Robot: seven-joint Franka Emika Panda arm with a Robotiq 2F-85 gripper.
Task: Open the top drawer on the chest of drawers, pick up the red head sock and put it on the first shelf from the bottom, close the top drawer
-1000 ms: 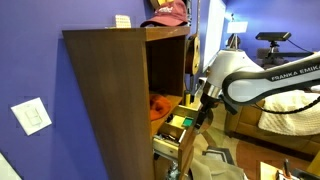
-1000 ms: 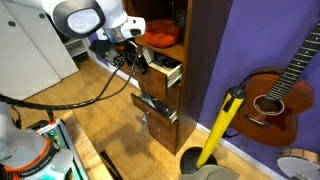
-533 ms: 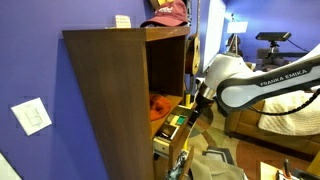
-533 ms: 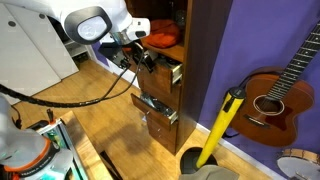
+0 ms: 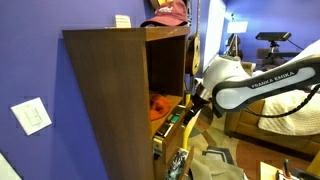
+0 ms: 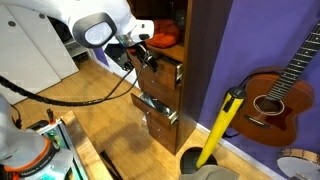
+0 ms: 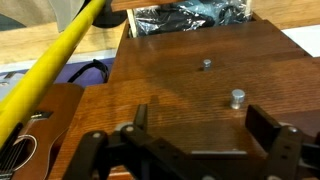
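The wooden chest of drawers (image 5: pixel 110 95) shows in both exterior views. The red head sock (image 5: pixel 158 104) lies on the lowest shelf, just above the drawers, and also shows in an exterior view (image 6: pixel 163 37). The top drawer (image 6: pixel 165 74) is still mostly open. My gripper (image 6: pixel 143 56) is at its front. In the wrist view my gripper (image 7: pixel 200 128) is open and empty, with its fingers (image 7: pixel 265 125) spread against the wooden drawer front (image 7: pixel 190 80) just below a metal knob (image 7: pixel 236 98).
A lower drawer (image 6: pixel 155 106) stands open with dark things inside (image 7: pixel 190 18). A yellow pole (image 6: pixel 222 125) and a guitar (image 6: pixel 275 95) lean beside the chest. A pink cap (image 5: pixel 170 12) sits on top of the chest. There is wooden floor in front.
My gripper has moved toward the chest and the top drawer has slid in with it a little, but is still mostly open.
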